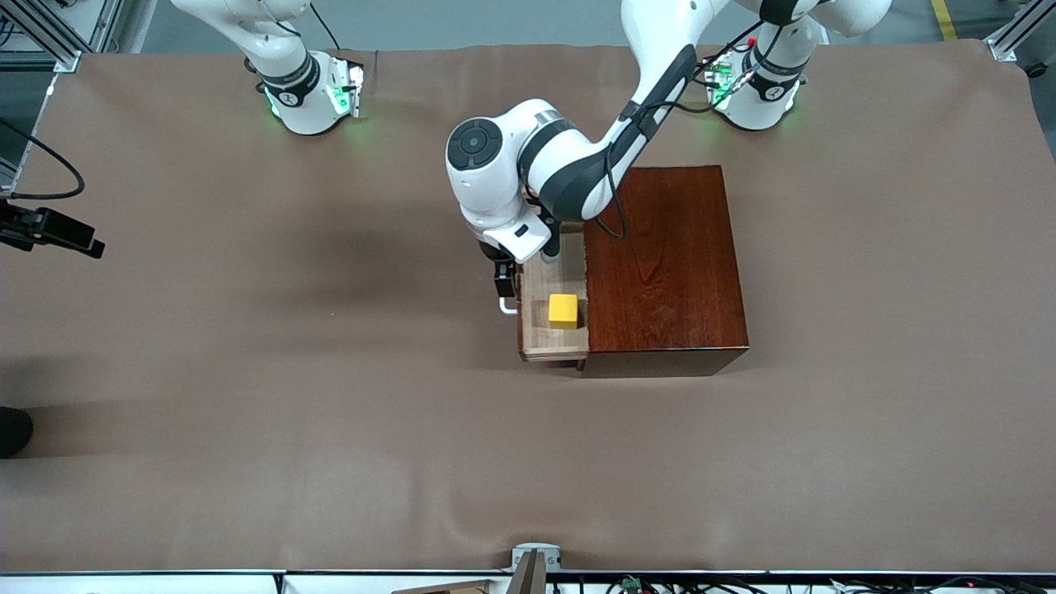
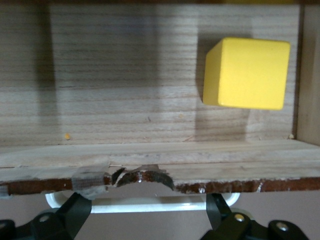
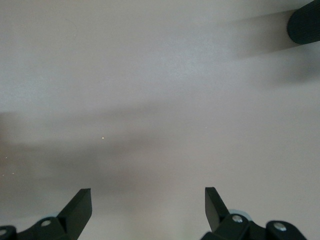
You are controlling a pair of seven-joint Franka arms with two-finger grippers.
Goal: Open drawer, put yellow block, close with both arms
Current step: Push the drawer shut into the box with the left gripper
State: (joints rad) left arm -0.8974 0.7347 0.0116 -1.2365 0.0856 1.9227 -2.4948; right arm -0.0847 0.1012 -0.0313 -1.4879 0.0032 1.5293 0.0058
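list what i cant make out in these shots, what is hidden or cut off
- Right gripper: partly outside the front view, cut by its left edge; its wrist view shows only open fingers over bare table.
- Left gripper: mostly hidden under the arm's wrist in the front view.
- Handle: whether the open fingers touch it.
- Drawer: the end farther from the front camera, under the arm.
- Yellow block: plainly in the drawer.

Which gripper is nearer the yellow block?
Left. The left gripper is open at the drawer handle, beside the yellow block. The right gripper is open over bare table.
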